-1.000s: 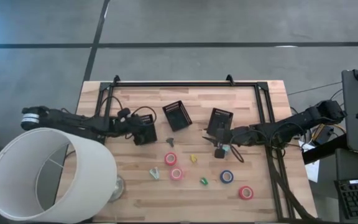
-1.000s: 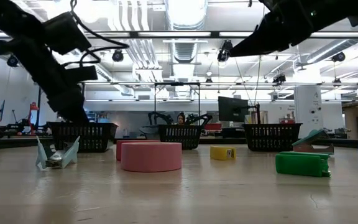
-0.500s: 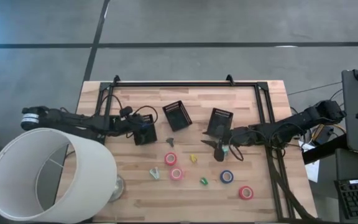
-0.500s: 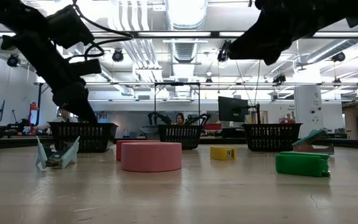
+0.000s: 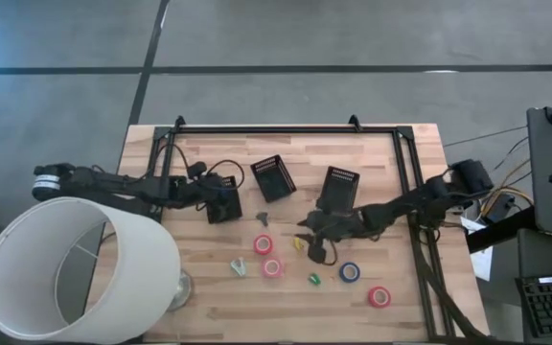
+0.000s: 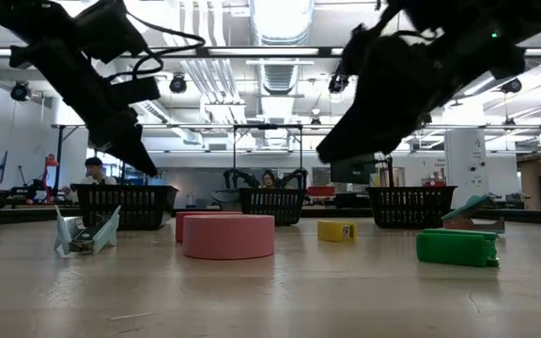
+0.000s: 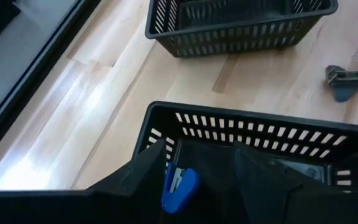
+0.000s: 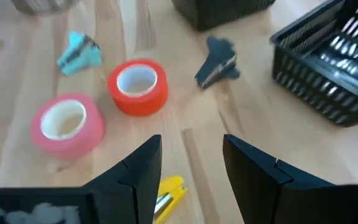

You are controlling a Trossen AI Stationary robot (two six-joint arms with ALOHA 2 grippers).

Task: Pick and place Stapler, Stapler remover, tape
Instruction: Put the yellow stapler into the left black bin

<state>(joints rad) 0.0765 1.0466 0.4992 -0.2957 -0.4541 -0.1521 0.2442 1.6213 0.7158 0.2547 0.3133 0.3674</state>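
Note:
My right gripper hangs open over the middle of the table. A small yellow stapler lies on the wood just below and between its fingers, untouched. Beyond it lie a red tape roll, a pink tape roll, a teal stapler remover and a dark stapler remover. A blue tape roll and another red roll lie nearer the front. My left gripper stands open over the left black mesh bin, in which a blue stapler lies.
Two more black mesh bins stand toward the far side. A small green stapler lies near the front. A white lampshade covers the table's near left corner. A black frame runs along the far edge.
My right gripper has swung from beside the right bin toward the table's near left, sinking and rolling, and now hangs over the yellow stapler. My left gripper has risen a little above its bin.

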